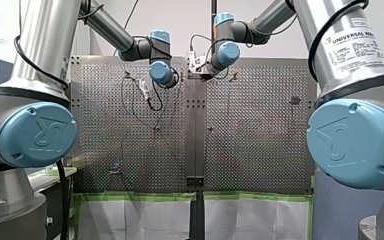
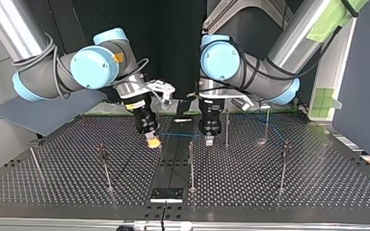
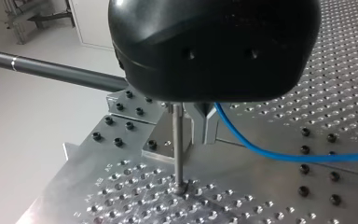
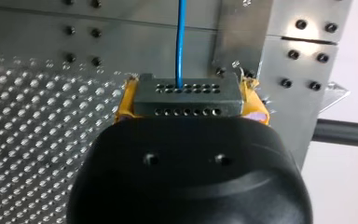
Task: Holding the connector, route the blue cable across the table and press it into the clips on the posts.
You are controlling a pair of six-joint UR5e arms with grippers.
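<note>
Over perforated table point(image 2: 318, 183), held grey connector point(image 4: 186, 95) clamped between right gripper's point(image 2: 152, 140) yellow pads point(image 4: 123, 100), with blue cable point(image 4: 181, 42) leading ahead toward left gripper point(image 2: 208, 139). Could not tell left gripper's grip; hovered beside post point(image 3: 179, 149), cable alongside.

In the left wrist view, the big black body of my left gripper point(image 3: 204, 140) covers the spot where the blue cable point(image 3: 279, 151) starts. The cable then runs off the picture's edge.

In the right wrist view, my right gripper point(image 4: 189, 100) hides the lower part of the connector point(image 4: 189, 91). Only thin bits of its yellow pads point(image 4: 123, 105) peek out.

In the front view, my left arm point(image 1: 35, 132) and my right arm point(image 1: 355, 140) cover the sides of the bench point(image 1: 250, 125). The cable there is too thin to follow.

In the top view, the clips point(image 2: 102, 152) on the posts point(image 2: 191, 163) are too small to tell if the cable sits in them.
</note>
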